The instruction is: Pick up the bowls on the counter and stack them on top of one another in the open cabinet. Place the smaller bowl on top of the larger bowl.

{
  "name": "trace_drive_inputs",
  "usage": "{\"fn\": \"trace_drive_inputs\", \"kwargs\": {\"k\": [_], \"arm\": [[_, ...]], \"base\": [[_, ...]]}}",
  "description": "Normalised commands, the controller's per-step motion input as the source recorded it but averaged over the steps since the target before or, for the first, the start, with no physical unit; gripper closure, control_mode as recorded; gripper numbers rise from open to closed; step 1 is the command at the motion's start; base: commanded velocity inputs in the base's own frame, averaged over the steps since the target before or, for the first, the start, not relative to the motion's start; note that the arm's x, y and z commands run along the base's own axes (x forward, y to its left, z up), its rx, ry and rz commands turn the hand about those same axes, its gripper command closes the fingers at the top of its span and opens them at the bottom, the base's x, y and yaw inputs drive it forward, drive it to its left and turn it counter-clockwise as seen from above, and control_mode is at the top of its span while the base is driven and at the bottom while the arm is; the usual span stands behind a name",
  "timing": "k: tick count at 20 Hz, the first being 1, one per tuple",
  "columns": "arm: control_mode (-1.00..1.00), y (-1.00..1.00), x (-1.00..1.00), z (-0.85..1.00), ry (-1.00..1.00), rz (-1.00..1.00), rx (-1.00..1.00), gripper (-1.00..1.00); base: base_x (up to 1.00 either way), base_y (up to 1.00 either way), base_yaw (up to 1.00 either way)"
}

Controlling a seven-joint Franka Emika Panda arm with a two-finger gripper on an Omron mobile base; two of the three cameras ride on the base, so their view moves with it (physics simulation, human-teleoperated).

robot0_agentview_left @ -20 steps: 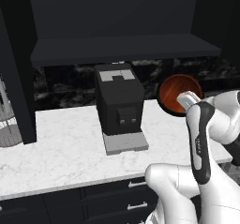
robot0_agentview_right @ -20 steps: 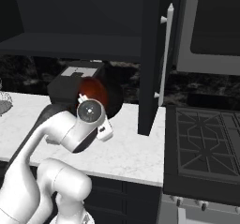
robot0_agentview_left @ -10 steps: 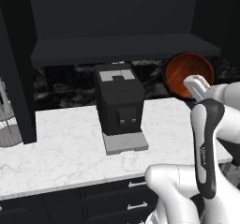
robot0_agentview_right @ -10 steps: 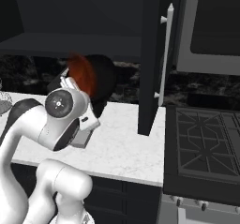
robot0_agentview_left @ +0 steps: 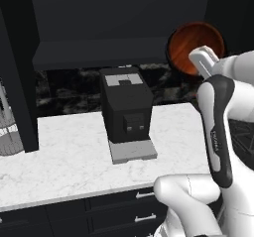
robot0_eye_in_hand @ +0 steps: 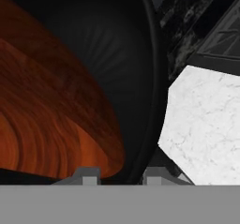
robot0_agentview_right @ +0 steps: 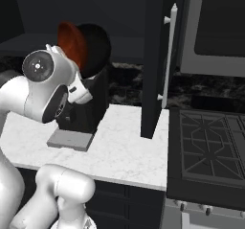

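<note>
Arm (robot0_agentview_left: 218, 127): glossy white rounded shells, dark grey joint bands, small dark lettering along one band. Round grey end cap (robot0_agentview_right: 38, 66) with concentric rings. Finger tips (robot0_eye_in_hand: 86, 176): grey, blocky.

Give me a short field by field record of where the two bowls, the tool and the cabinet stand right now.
orange bowl: lifted off the counter, tilted on edge, nested in the black bowl
black bowl: raised too, right behind the orange one
tool: shut on both bowls' rims
cabinet: open, bottom board bare
counter: holds the coffee machine
</note>
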Motion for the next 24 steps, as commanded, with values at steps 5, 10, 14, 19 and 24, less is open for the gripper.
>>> {"fn": "trace_drive_inputs", "kwargs": {"k": [5,10,14,19,24], "arm": [[-1.0,0.1,0.52,0.21,-0.05,0.0,-0.01,1.0],[-1.0,0.03,0.62,0.06,-0.09,0.0,0.02,1.0],[-1.0,0.05,0.7,0.0,-0.05,0.0,0.04,1.0],[-1.0,0.0,0.67,0.02,0.0,0.0,0.06,1.0],[-1.0,0.0,0.65,0.03,0.02,0.01,0.06,1.0]], "base": [[0.0,0.0,0.0],[0.0,0.0,0.0],[0.0,0.0,0.0],[0.0,0.0,0.0],[0.0,0.0,0.0]]}}
